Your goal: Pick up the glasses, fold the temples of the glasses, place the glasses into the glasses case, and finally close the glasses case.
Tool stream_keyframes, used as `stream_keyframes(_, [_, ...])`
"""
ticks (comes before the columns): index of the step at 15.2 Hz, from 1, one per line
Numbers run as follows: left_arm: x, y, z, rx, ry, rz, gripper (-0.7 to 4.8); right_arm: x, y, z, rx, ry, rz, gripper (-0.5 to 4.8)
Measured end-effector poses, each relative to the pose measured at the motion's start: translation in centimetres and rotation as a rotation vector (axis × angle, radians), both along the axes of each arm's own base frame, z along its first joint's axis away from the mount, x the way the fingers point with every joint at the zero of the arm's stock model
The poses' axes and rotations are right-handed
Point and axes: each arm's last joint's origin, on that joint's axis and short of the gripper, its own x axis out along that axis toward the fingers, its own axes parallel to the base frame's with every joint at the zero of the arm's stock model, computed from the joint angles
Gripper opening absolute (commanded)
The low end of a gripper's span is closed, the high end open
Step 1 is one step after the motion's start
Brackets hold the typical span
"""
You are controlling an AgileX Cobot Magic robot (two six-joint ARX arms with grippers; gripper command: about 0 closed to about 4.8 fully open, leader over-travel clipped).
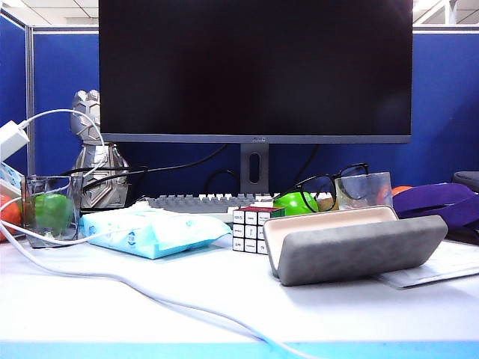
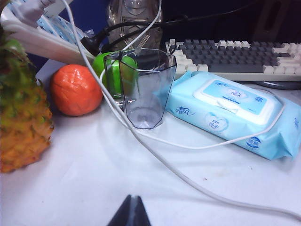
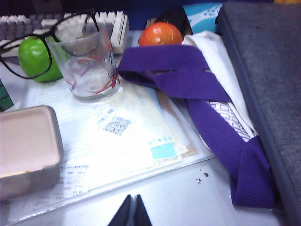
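Left gripper (image 2: 131, 213) clenched on nothing, its dark tips pressed together low over bare white table (image 2: 84, 183). Just ahead, a white cable (image 2: 155, 155) snaking across the table; past it a clear cup (image 2: 143, 87) standing upright, a green ball (image 2: 110, 70) behind it, an orange (image 2: 76, 89) beside that, a pineapple (image 2: 21, 103) at the edge. Pale blue wipes pack (image 2: 235, 110) lying flat beside the cup, with a keyboard (image 2: 235, 54) behind. Right gripper (image 3: 130, 212) likewise clenched and holding nothing, poised above the table near a sheet of paper (image 3: 122, 136). Glasses case (image 3: 26, 146) lying open on that paper, cream lining up, well clear of the tips. Glasses (image 3: 42, 40) propped on a clear tumbler (image 3: 87, 66), temples (image 3: 96, 21) unfolded, a green apple (image 3: 35, 59) close behind the frame. Purple strap (image 3: 207, 117) stretched across the paper's far side, over white cloth, with a grey bag (image 3: 268, 61) alongside and an orange ball (image 3: 160, 34) beyond. Seen from the front, case (image 1: 359, 243) open, lid facing the camera, Rubik's cube (image 1: 253, 228) just beside it, glasses (image 1: 333, 179) behind and above, monitor (image 1: 254, 67) filling the back. No gripper visible there.
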Motion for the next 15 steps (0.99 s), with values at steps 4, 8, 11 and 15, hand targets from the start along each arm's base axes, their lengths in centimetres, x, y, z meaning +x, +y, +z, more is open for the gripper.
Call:
stream_keyframes(4, [0.0, 0.0, 0.0, 0.000, 0.000, 0.000, -0.06, 0.0, 0.0, 0.0, 0.001, -0.002, 0.000, -0.01])
stream_keyframes(8, [0.0, 0.0, 0.2, -0.013, -0.021, 0.001, -0.06, 0.1, 0.2, 0.8, 0.017, -0.070, 0.039, -0.01])
stream_keyframes(11, [0.0, 0.2, 2.1, -0.127, -0.156, 0.066, -0.06, -0.4, 0.1, 4.3, 0.042, -0.174, 0.033, -0.01])
stream_keyframes(15, [-0.6, 0.2, 4.6, -0.152, -0.236, 0.095, -0.06, -1.7, -0.1, 9.2, 0.052, -0.326, 0.015, -0.01])
